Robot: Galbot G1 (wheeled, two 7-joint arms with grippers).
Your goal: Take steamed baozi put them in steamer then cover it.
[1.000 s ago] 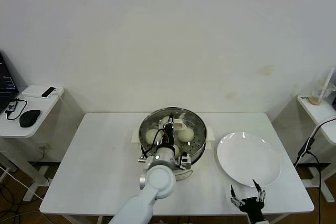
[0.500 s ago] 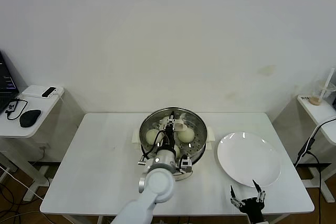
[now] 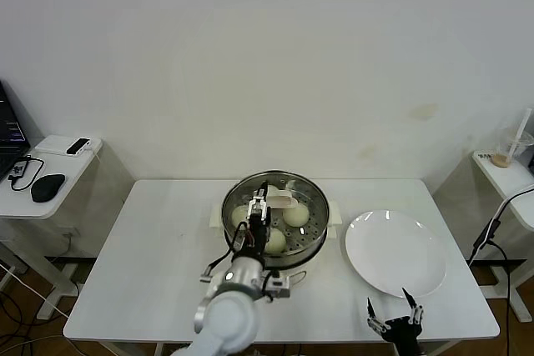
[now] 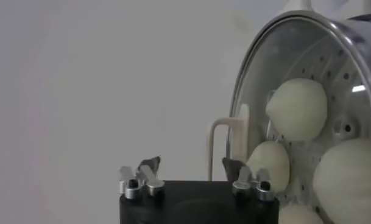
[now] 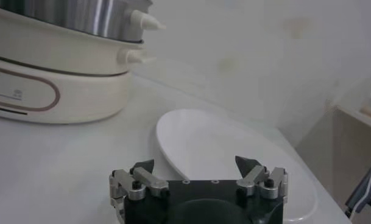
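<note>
Two grippers appear. Left gripper (image 3: 259, 203), fingers spread and holding nothing, hovers over the near side of the round stainless-steel steamer (image 3: 313, 235) with cream-white base at the white table's (image 3: 158, 256) centre. Clear glass cover (image 4: 249, 79) with cream rectangular handle (image 4: 231, 146) sits on the steamer; cream-white steamed baozi (image 3: 294, 214) lie on the perforated tray beneath it. Right gripper (image 5: 197, 173), fingers likewise apart and empty, waits low at the table's near right edge, just before the flat white plate (image 3: 394, 252) beside the steamer.
</note>
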